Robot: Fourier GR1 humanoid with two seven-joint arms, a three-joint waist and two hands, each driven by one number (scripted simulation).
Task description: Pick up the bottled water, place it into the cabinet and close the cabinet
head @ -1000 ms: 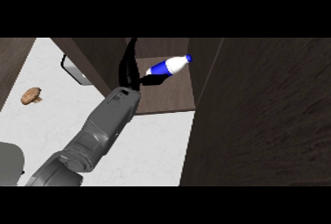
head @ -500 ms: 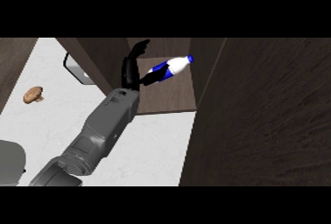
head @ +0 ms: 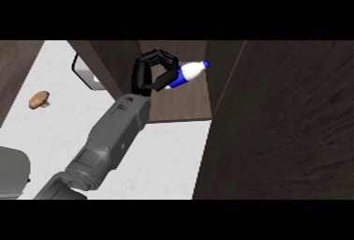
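**Blue-and-white bottle lying released inside cabinet**

Blue-labelled white water bottle with blue cap (head: 188,74) is seen in the upper centre of the frame, released by the black right hand (head: 153,70), whose fingers are curled beside the bottle's lower end. The bottle's long axis is tilted, cap pointing up and to the right, base toward the hand. The bottle lies just right of the hand and on the dark brown wood-grain cabinet shelf (head: 181,105), which occupies the upper centre. The grey matte forearm (head: 114,136) is stretched diagonally from the lower left of the frame up to the hand.

A tall dark wooden cabinet panel (head: 276,122), probably the open door, fills the right side of the frame. The white marbled counter top (head: 162,154) shows at left and lower centre. A small brown mushroom-shaped object (head: 40,99) lies on the counter at the left edge; a small white-and-dark object (head: 86,73) is partly hidden at upper left and cannot be identified.

The left hand is not seen. Placement is judged done: the bottle lies on the shelf, released; the door remains to be closed.
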